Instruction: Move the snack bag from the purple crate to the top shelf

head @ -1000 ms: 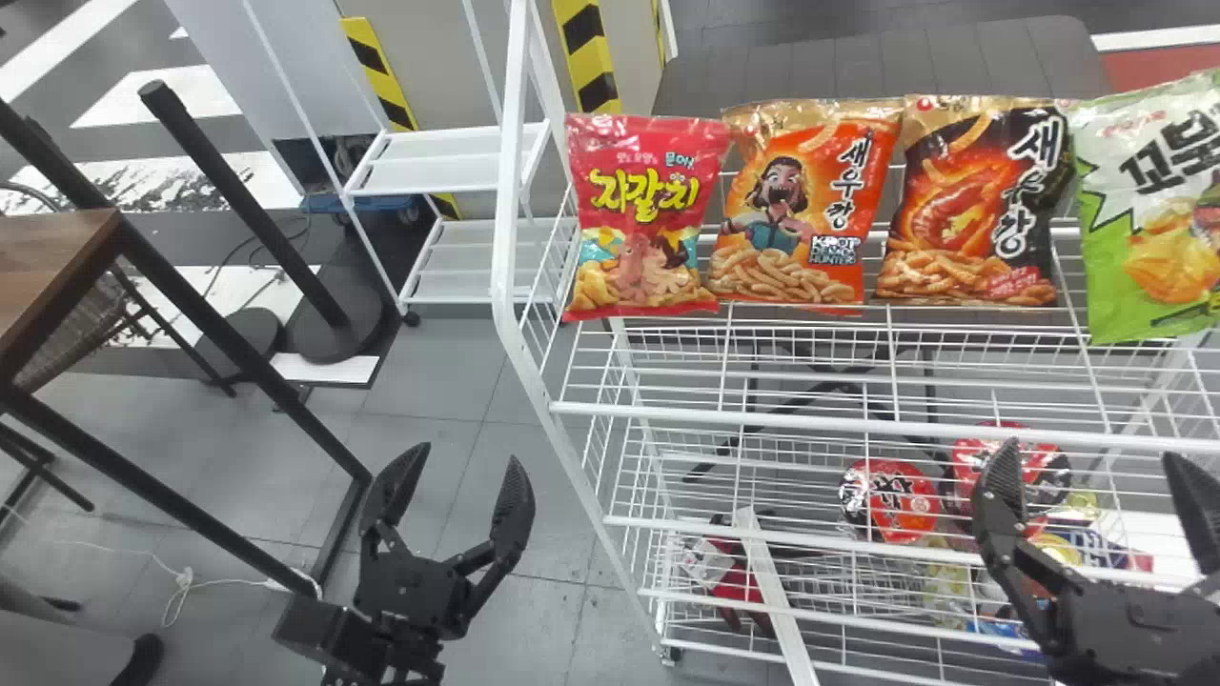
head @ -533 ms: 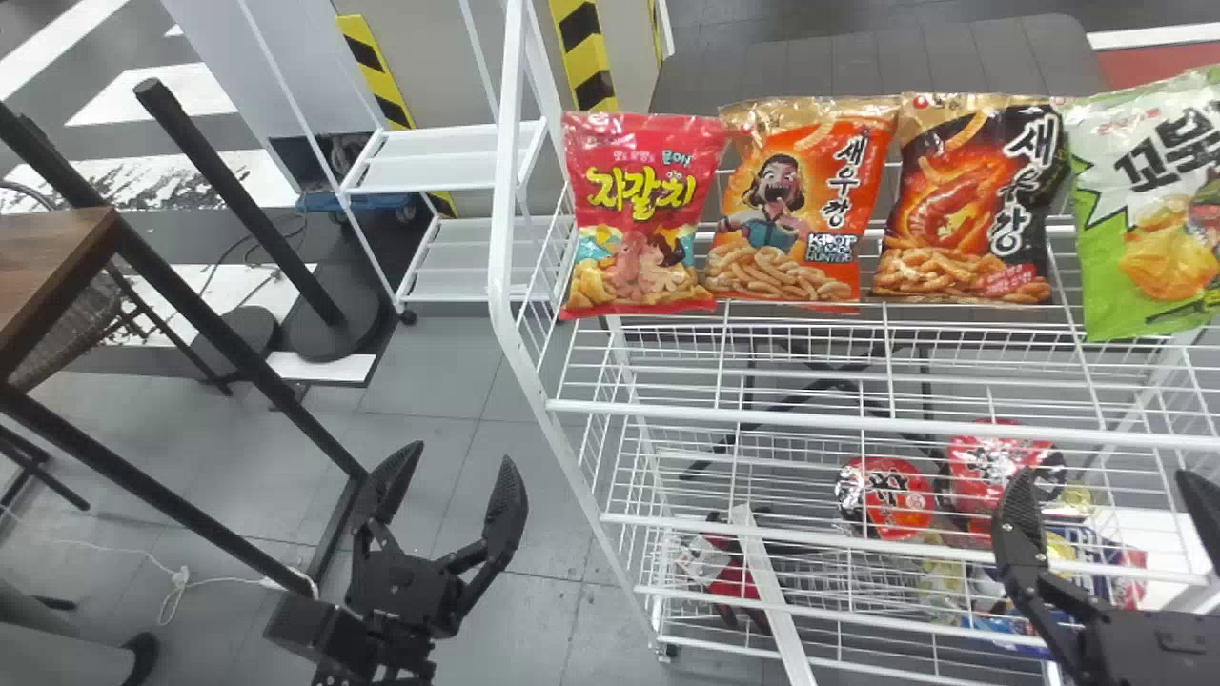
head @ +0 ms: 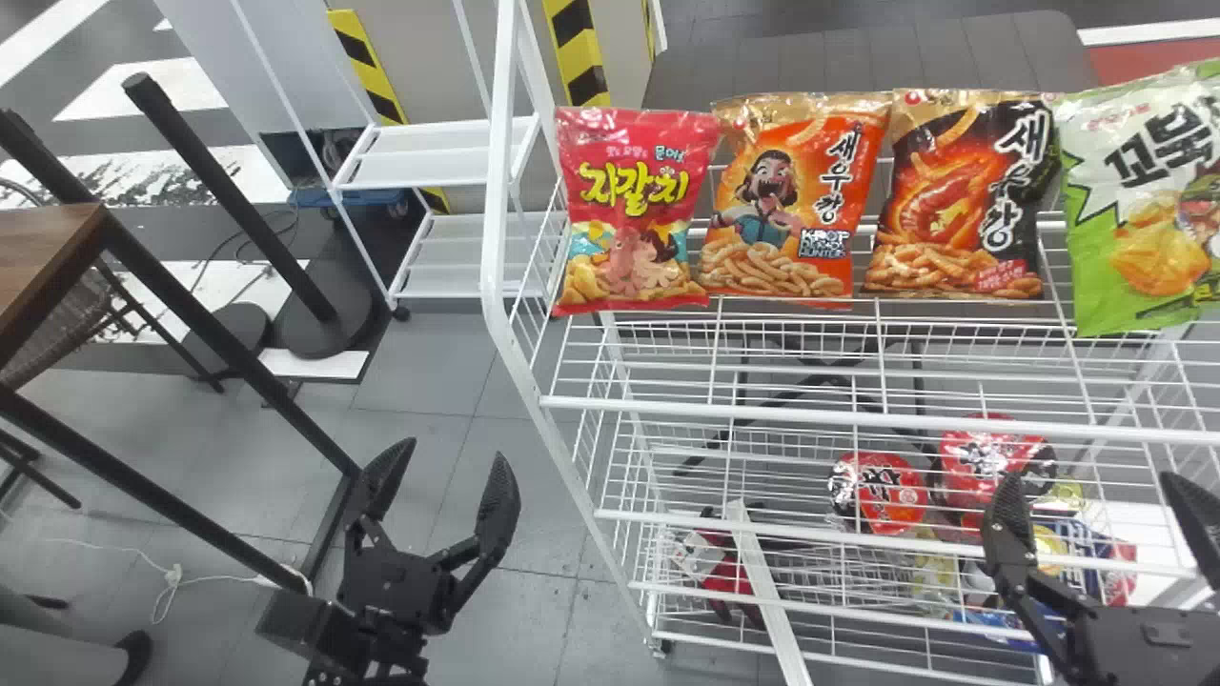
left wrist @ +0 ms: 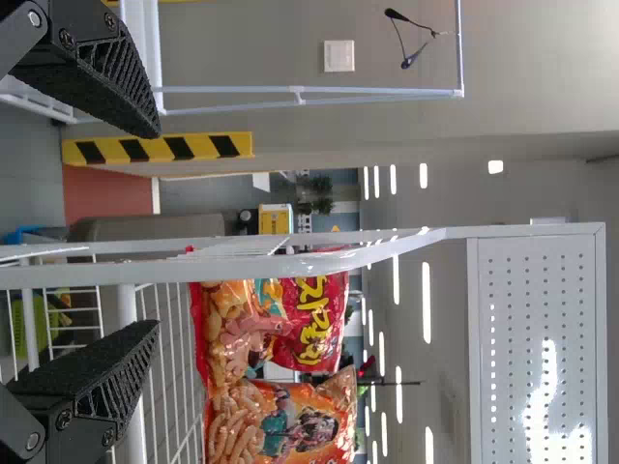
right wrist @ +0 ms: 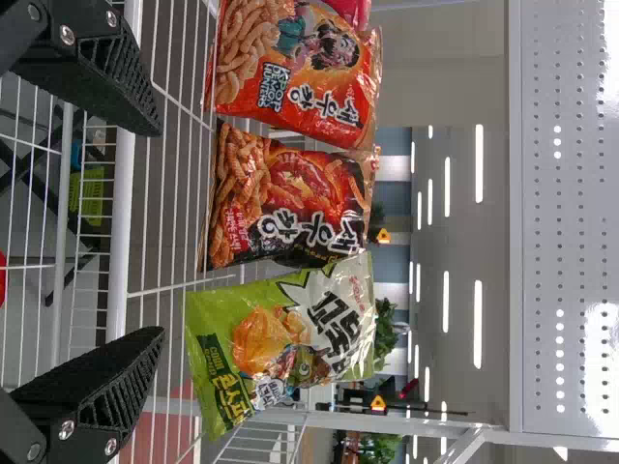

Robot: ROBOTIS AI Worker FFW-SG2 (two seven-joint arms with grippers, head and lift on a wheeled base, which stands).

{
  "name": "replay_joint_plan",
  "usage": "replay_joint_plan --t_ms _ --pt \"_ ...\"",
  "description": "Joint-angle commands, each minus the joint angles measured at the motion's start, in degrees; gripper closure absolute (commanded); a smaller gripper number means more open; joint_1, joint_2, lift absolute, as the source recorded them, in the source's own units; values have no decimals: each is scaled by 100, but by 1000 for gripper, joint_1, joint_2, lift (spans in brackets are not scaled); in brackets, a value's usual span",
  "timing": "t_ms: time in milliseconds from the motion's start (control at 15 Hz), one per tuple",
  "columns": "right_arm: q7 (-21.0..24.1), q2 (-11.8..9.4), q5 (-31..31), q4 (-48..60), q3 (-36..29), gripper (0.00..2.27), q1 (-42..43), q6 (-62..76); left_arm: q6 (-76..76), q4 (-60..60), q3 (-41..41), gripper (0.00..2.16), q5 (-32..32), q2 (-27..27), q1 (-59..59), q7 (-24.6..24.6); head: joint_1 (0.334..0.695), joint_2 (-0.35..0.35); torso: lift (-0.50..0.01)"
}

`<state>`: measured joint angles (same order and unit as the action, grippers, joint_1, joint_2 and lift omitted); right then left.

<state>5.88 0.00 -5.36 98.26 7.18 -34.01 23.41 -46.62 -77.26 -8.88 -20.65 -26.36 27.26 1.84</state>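
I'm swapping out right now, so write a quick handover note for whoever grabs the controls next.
Left gripper: open, empty, seen left of the rack in the head view.
Right gripper: open, empty, in front of the rack's right part.
Things: on the white wire top shelf a row runs left to right: pinkish-red snack bag, orange snack bag, black-and-orange snack bag, green-and-white snack bag.
Done: four bags are up; I can't tell which, if any, came from the crate.
Left: check the purple crate before moving anything.
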Motion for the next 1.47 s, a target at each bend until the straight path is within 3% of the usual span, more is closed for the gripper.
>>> replay_joint_plan --t_ms 0,1400 --pt "0 5 0 0 11 90 0 1 0 0 0 130 0 0 -1 0 695 252 0" --pt "-8 5 0 -115 37 87 0 124 0 0 -9 130 0 44 8 9 695 257 0"
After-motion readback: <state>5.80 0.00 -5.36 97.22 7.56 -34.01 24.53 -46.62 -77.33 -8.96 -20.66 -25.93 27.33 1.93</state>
